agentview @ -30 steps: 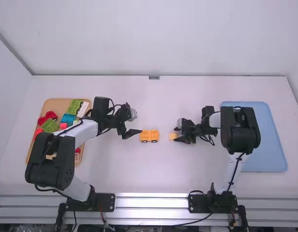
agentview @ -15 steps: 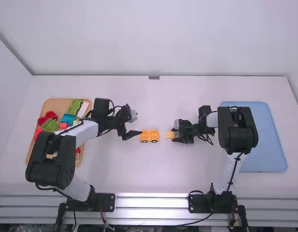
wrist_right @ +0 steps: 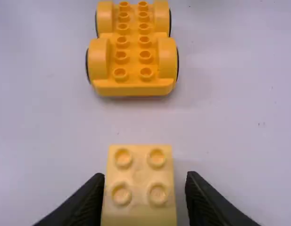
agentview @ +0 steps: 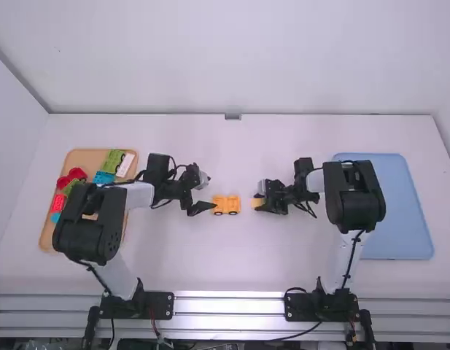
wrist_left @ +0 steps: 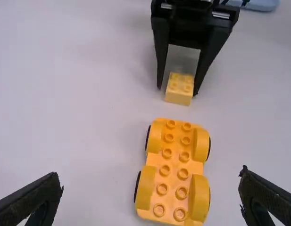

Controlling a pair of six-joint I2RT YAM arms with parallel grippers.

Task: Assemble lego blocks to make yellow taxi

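The white table (agentview: 232, 266) ran back to a wall (agentview: 232, 58), with metal rails (agentview: 228, 302) along its near edge. A wooden tray (agentview: 84, 154) of red, green, blue and white pieces (agentview: 115, 160) lay towards the left edge, partly under the left arm, and a blue tray (agentview: 403, 219) lay near the right edge, partly behind the right arm. Between the two arms, the yellow car base (agentview: 227, 205) sat near the middle of the table, well in from every edge, and a narrow strip of tabletop parted it from the block (wrist_right: 139, 193). The left gripper (agentview: 203, 205) was just beside the base, its fingers wide apart, with room between each of them and the base's sides. The right gripper (agentview: 257, 202) had the block between its fingers, but they were not closed on it: one was right at the block's side, and a gap showed by the other. The base was a deep orange-yellow, studs up in two rows, with four rounded wheel arches over dark wheels. The block was paler, square on top, with four studs facing up; I could not tell whether it touched the table.
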